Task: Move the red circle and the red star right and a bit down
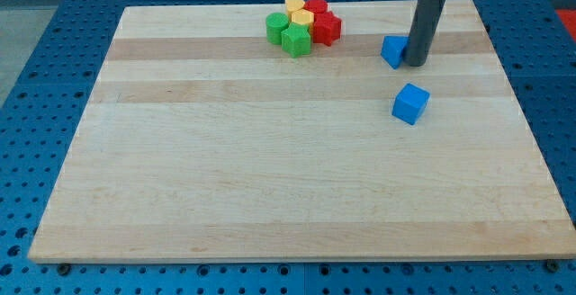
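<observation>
Your tip [416, 64] is resting against a blue block [392, 50], gripping nothing — it's a bare rod. The red circle [316, 8] and red star [327, 28] are sitting clustered near the view's top; circle round to their left before pushing rightward — slowly.

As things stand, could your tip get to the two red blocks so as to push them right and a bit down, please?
Probably, with a detour. My tip rests beside a blue block, right of the cluster. The red star and red circle need pushing from their left, where green blocks and yellow blocks crowd them.
</observation>
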`<state>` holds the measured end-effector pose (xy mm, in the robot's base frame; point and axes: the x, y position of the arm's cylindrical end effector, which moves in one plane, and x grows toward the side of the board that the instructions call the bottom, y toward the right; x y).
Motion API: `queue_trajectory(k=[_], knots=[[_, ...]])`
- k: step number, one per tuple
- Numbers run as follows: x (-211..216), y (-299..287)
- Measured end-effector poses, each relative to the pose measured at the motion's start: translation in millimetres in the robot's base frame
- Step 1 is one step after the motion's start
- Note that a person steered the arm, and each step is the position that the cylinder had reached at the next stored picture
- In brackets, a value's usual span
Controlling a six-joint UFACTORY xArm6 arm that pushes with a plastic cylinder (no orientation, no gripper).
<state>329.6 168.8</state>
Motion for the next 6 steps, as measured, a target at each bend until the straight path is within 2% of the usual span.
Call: queue_trajectory(k=[5,6], knots=[[-28,-75],[-19,-62]])
